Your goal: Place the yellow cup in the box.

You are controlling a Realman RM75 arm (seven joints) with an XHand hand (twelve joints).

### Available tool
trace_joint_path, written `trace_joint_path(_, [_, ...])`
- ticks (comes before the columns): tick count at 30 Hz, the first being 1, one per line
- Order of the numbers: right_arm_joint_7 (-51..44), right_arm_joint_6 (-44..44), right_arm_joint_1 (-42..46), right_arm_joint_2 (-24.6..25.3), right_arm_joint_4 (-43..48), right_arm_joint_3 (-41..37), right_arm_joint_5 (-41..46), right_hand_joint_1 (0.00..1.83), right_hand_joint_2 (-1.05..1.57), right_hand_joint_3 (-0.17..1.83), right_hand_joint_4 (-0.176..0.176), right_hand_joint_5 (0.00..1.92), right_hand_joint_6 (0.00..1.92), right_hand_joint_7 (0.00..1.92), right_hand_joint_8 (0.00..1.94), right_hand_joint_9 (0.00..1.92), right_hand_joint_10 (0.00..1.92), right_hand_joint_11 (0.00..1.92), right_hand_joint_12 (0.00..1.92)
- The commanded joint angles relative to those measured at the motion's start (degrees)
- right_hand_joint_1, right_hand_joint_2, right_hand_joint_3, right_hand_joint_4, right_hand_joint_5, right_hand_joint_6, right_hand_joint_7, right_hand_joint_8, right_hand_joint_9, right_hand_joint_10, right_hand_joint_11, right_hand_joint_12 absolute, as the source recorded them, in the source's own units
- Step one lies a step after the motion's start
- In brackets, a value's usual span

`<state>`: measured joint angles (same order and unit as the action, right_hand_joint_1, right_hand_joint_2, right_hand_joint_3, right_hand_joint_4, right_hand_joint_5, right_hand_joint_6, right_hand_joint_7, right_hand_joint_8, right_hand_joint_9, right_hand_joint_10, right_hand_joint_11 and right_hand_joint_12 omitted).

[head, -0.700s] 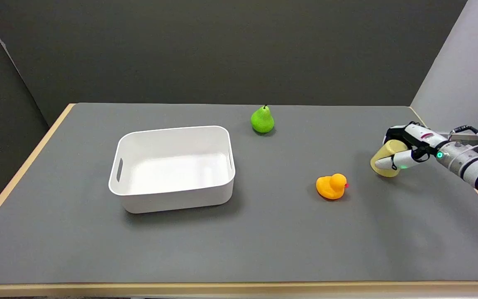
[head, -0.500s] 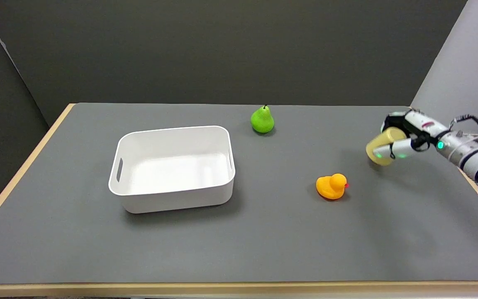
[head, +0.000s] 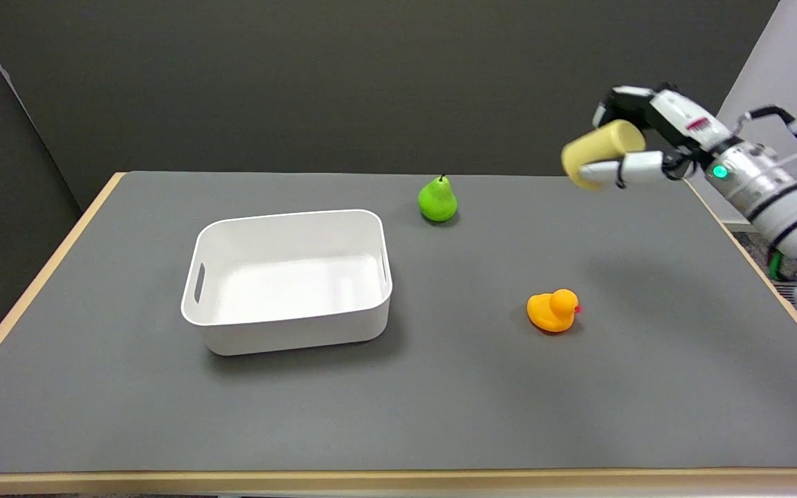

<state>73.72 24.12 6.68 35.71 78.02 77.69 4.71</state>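
Cup — lying sideways in the air, long axis left-right — gripped by right hand; box well left.

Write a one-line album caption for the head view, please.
Right hand holds the yellow cup high above the table, right of the empty white box.

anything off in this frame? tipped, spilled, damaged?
Nothing damaged or spilled. The yellow cup lies sideways in the right hand, held in the air. Box, pear and duck sit normally.
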Motion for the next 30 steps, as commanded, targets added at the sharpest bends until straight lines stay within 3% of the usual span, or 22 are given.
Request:
trace_joint_path(1, [0.3, -4.8, -27.6, 12.6, 14.4, 34.8, -4.7, 1.33, 1.18, 0.15, -0.143, 0.57, 1.61, 0.78, 1.28, 0.75, 1.50, 0.82, 1.72])
trace_joint_path(5, [0.4, -5.9, -34.3, 22.2, 10.0, 44.7, -9.8, 1.33, 1.18, 0.15, -0.143, 0.57, 1.61, 0.78, 1.28, 0.75, 1.50, 0.82, 1.72])
trace_joint_path(7, [0.4, -6.1, -35.8, 27.8, 7.4, 46.9, -13.3, 1.33, 1.18, 0.15, -0.143, 0.57, 1.61, 0.78, 1.29, 0.75, 1.50, 0.82, 1.72])
trace_joint_path(13, [0.4, -6.4, -39.2, 37.3, 1.3, 49.0, -21.8, 1.34, 1.17, 0.15, -0.153, 0.57, 1.58, 0.81, 1.25, 0.78, 1.50, 0.85, 1.77])
trace_joint_path(21, [0.4, -13.9, -48.4, 42.3, -4.8, 55.5, -21.3, 1.34, 1.15, 0.17, -0.145, 0.58, 1.57, 0.81, 1.25, 0.78, 1.50, 0.84, 1.77])
trace_joint_path(30, [0.5, -15.6, -49.5, 44.5, -17.6, 57.1, -21.2, 1.34, 1.15, 0.18, -0.149, 0.58, 1.56, 0.82, 1.25, 0.78, 1.49, 0.84, 1.75])
